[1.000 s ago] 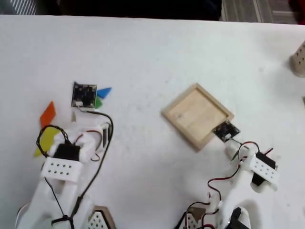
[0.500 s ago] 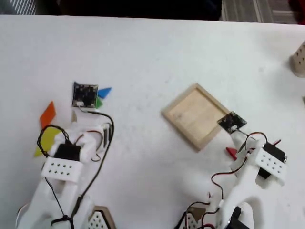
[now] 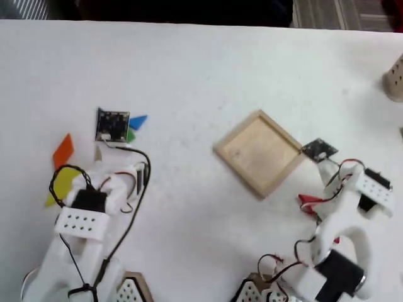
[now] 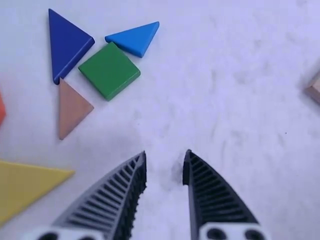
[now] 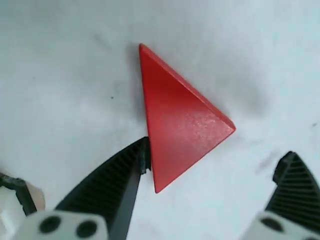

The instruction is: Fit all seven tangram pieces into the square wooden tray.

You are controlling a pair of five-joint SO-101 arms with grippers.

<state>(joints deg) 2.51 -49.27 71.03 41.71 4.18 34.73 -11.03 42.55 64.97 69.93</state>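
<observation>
Tray (image 3: 259,153) near right gripper (image 5: 217,149), spread wide around red triangle (image 5: 175,120) — left gripper (image 4: 165,154) narrow, near green square (image 4: 109,70).

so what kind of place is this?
Probably a robot test bench: a plain white table, a left arm and a right arm side by side, and a puzzle laid out, wooden tray plus red triangle.

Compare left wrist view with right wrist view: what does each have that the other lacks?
Left wrist view: the left gripper is open over bare table, with a dark blue triangle, light blue triangle, green square, tan triangle and yellow triangle lying near it. Right wrist view: the right gripper is open astride the red triangle, one finger touching its edge, the other apart. Shared: the white table; no tangram piece appears in both.
</observation>
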